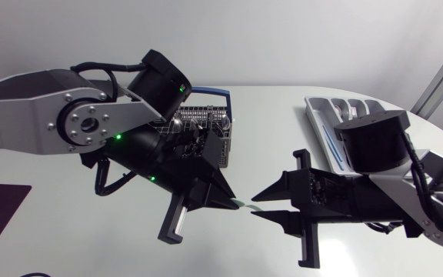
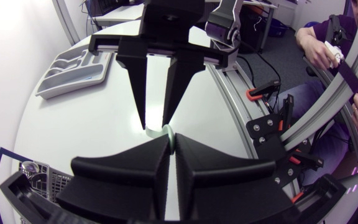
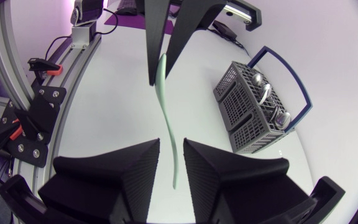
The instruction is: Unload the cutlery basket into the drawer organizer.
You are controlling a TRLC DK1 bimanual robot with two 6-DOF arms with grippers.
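Left arm [image 1: 68, 115] reaches over the middle of the table [image 1: 283, 108], with the left gripper [image 2: 171, 138] clamped on a pale green utensil [image 3: 166, 106]. Right gripper [image 1: 256, 206] faces it, fingers spread either side of the utensil's free end, not touching. Organizer [image 1: 329, 115]: far right edge. Basket [image 1: 206, 123], holding cutlery [image 3: 263, 93]: far edge, middle.

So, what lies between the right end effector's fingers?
A pale green utensil, held at one end by the left end effector, passes between the fingers of the right end effector, seemingly touching neither. The right wrist view shows it.
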